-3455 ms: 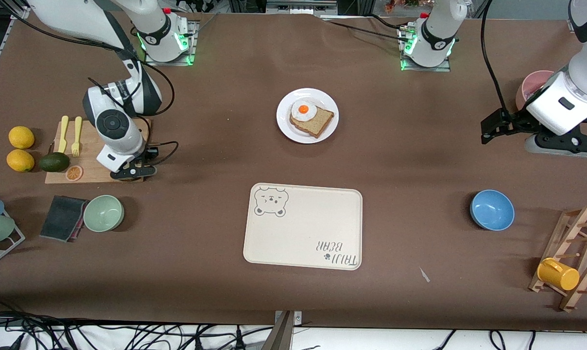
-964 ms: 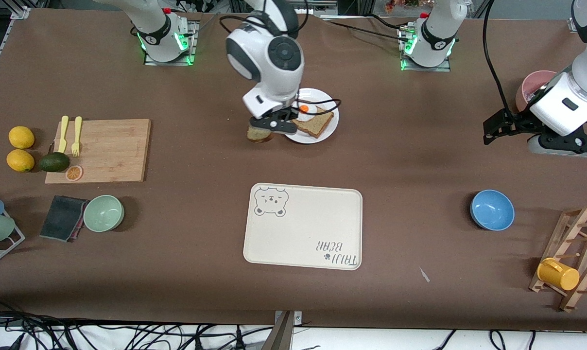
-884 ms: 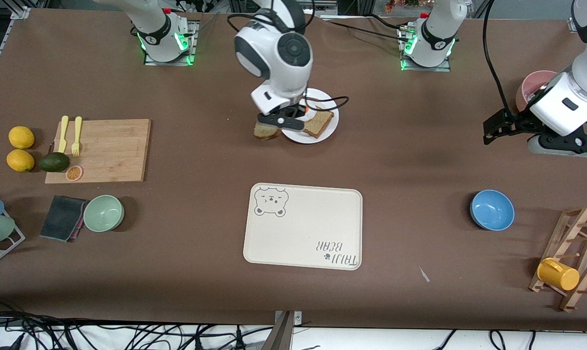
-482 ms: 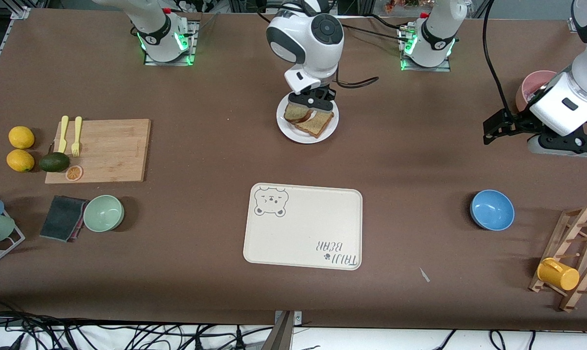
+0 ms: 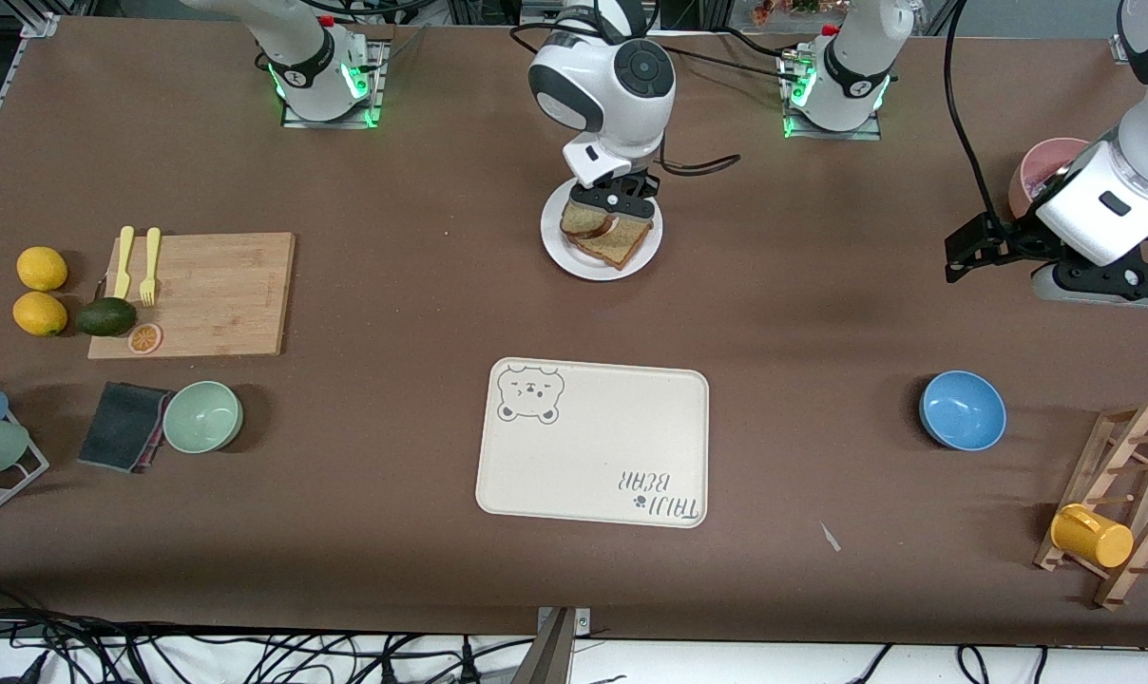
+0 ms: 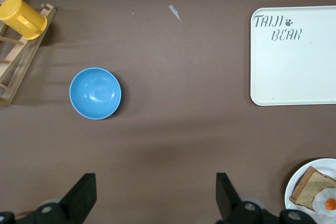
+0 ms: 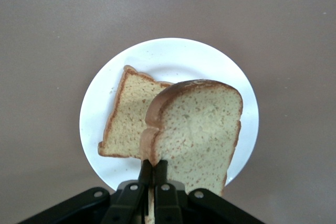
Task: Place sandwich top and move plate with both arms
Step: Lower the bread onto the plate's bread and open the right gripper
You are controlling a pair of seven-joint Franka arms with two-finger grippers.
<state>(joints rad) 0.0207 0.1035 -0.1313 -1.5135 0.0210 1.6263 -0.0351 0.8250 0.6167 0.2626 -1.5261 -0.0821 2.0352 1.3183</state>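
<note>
**Two bread slices over one white plate**

We are holding the sandwich top [image 5: 585, 219] in the right gripper [image 5: 615, 198], whose fingers [image 7: 159, 173] are pinching narrowly on the slice's edge. The slice is hanging just above the plate [image 5: 557, 249], partly covering the lower bread slice [image 5: 622, 245] lying on it. In the right wrist view the sandwich top [image 7: 197, 132] is overlapping the lower bread slice [image 7: 127, 121], with the plate [image 7: 173, 56] rim showing most of the way around. The plate is sitting on the bench [image 5: 821, 313] between the two arm bases, farther from the front camera than the bear-print tray [image 5: 593, 442].

We are keeping the left gripper [image 5: 959, 252] waiting in the air at the left arm's end of the bench, its fingers [image 6: 79, 198] spread wide and holding nothing. The left wrist view is showing the blue bowl [image 6: 95, 93], the tray [image 6: 294, 56] and a fried egg [image 6: 325, 202] on the plate.
</note>
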